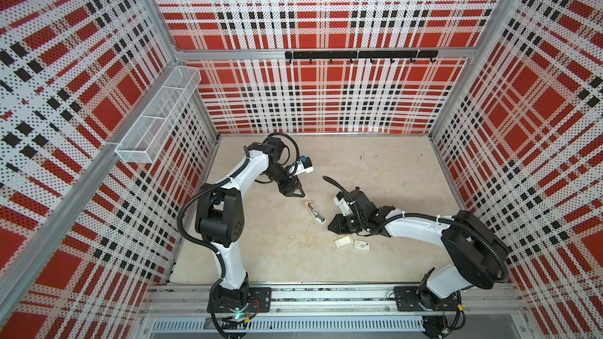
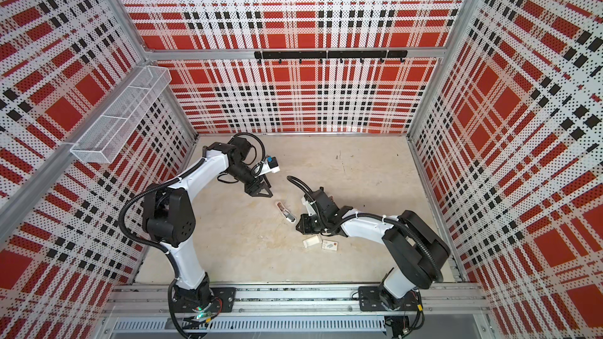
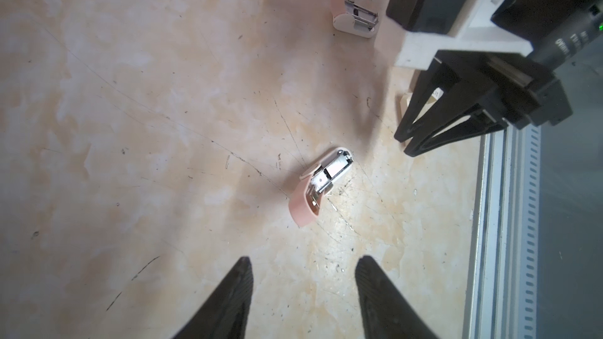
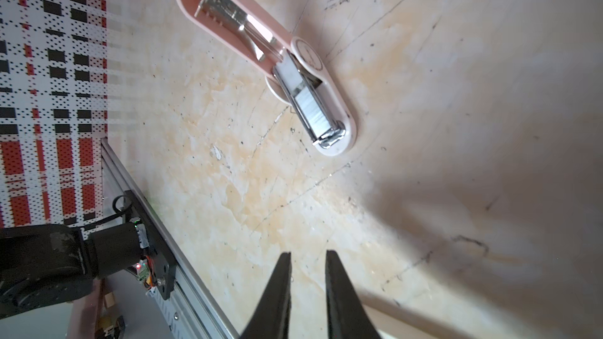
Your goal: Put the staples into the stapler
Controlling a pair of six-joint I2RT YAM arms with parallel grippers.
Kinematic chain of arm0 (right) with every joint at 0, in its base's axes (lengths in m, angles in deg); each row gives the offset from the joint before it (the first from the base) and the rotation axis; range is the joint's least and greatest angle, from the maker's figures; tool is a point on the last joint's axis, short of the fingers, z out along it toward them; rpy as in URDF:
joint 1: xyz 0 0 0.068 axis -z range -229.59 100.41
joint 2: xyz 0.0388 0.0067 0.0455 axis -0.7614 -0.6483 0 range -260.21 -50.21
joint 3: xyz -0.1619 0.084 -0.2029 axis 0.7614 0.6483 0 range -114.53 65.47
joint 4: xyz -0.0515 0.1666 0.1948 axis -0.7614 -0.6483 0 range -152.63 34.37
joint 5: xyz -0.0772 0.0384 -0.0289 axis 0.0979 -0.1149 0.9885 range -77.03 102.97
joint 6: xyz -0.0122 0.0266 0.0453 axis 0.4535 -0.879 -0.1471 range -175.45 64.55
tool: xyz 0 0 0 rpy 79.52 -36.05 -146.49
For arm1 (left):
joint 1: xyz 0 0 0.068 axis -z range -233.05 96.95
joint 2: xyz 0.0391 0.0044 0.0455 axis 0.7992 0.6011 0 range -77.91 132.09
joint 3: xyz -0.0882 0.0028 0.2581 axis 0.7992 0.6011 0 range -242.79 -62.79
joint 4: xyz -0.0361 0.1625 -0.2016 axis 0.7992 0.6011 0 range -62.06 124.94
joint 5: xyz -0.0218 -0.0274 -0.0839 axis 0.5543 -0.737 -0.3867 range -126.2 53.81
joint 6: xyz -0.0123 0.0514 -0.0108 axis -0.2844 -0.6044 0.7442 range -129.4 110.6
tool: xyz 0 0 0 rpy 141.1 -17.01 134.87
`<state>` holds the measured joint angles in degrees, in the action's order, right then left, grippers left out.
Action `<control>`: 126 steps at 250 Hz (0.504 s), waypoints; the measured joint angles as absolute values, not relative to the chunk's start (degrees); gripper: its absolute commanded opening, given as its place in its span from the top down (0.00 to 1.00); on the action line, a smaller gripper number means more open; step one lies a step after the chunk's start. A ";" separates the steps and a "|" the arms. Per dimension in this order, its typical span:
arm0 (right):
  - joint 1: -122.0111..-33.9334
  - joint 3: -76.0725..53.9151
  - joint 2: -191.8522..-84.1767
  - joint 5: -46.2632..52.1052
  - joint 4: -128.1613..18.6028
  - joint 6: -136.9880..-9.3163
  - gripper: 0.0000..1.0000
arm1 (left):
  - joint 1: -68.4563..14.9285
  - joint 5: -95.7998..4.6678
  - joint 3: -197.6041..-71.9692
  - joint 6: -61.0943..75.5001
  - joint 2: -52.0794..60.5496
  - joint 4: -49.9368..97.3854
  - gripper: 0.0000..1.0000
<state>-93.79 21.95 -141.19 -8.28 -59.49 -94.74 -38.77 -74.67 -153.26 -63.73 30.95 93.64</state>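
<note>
Nearest the base rail [image 1: 326, 295], just beside the right pincer [image 4: 307, 254], a small white cardboard tray [image 1: 344, 242] and a printed white sleeve [image 1: 362, 245] lie side by side; the sleeve's print is too small to read. The right pincer hangs low over the counter [image 1: 277, 256], jaws at a narrow gap, grasping nothing. Just ahead of its tips, across bare counter, the stapler [image 4: 287, 70] lies flipped open, the staples [image 4: 310, 113] a silvery strip in its metal channel; the round emblem [image 4: 308, 53] at its hinge is illegible. Beyond the stapler the left pincer [image 3: 303, 260] hovers released, jaws wide, empty. Its wrist view alone shows a second pink stapler [image 3: 346, 4] farther off. A hook rail [image 1: 360, 54] and mesh basket [image 1: 160, 115] hang on the far walls.
</note>
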 measured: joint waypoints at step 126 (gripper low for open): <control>-90.65 19.21 -152.19 -13.35 -51.62 -97.04 0.83 | -38.90 -77.06 -152.13 -62.55 32.13 92.19 0.48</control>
<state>-90.65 19.21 -152.19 -13.35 -51.62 -97.04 -38.90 -77.06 -152.13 -62.55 32.13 92.19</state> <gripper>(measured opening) 0.168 0.525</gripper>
